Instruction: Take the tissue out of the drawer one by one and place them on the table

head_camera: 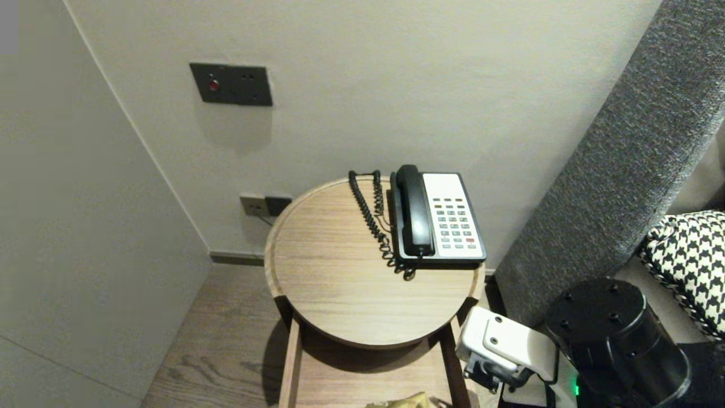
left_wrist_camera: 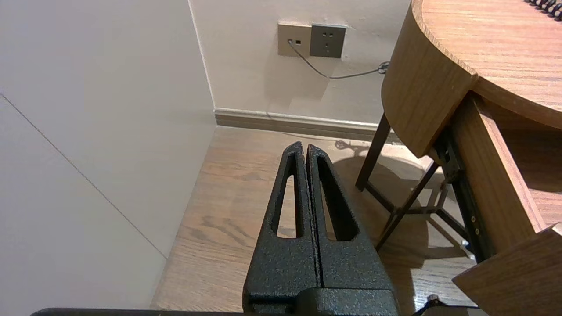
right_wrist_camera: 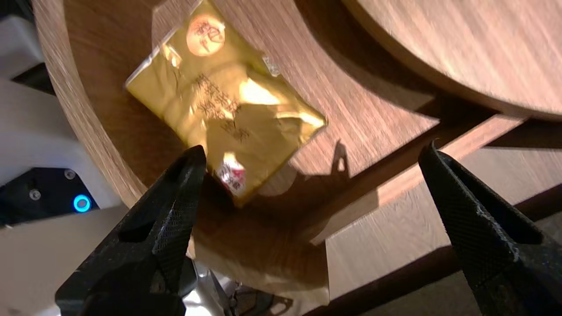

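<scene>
In the head view, one round wooden counter [head_camera: 340,283] carried one phone [head_camera: 447,218] at its back right edge. The phone had a black handset beside a white keypad, and its coiled cord [head_camera: 371,218] lay just beside it. Under the counter's front edge one drawer [head_camera: 362,374] stood pulled out, its front cut off by the frame. Of the packet [head_camera: 405,401] only a crumpled gold sliver showed, on the drawer floor toward the front right. The right arm [head_camera: 504,345] hung just beside the drawer's right wall, its fingers hidden. A grey woven headboard [head_camera: 623,158] rose on the right.

In the left wrist view, the left gripper [left_wrist_camera: 304,149] was closed. Its two grainy black fingers pressed together on nothing, low over the plank floor [left_wrist_camera: 228,210] beside the counter's left edge. Two sockets [left_wrist_camera: 311,40] sat on the wall.

In the right wrist view, the right gripper [right_wrist_camera: 312,149] gaped wide and held nothing, above the drawer. One packet lay flat on the drawer floor: rectangular, shiny gold foil, wrinkled, its print too blurred to read. One fingertip overlapped the packet's corner; whether it touched could not be told.
</scene>
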